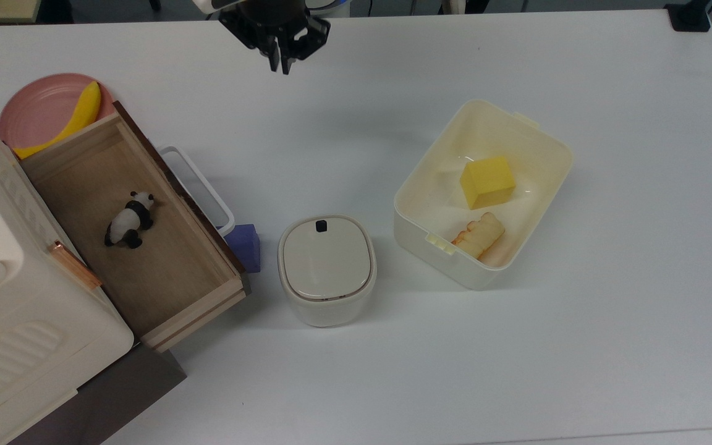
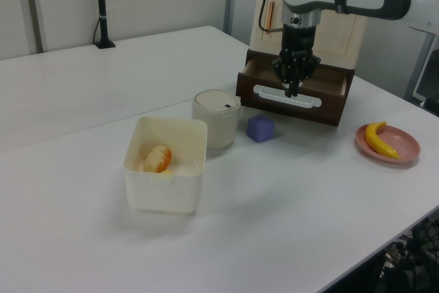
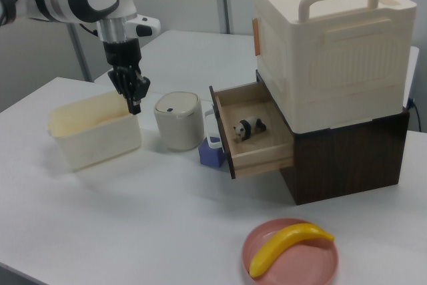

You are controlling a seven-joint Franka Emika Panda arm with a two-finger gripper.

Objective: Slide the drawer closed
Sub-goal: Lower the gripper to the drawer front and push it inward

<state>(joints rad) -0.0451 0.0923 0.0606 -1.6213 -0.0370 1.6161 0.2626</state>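
- The gripper [image 1: 283, 65] is hanging above the white table [image 1: 393, 383] with its two black fingers brought together, and it is holding nothing and touching nothing.
- In the top view it is sitting near the upper edge, well apart from the drawer [image 1: 127, 222].
- The drawer is standing pulled out from the dark brown cabinet [image 3: 353, 145], at the top view's left.
- It is showing a light, matte wood inside, a dark brown front panel and a white loop handle [image 1: 204, 191].
- A small panda figure [image 1: 130, 219] is lying on the drawer floor.
- A purple block [image 1: 246, 247] is sitting just beside the drawer front, near a rounded cream container with a lid [image 1: 326, 269].
- A smooth rectangular cream tub [image 1: 550, 154] is holding a yellow cube [image 1: 487, 181].
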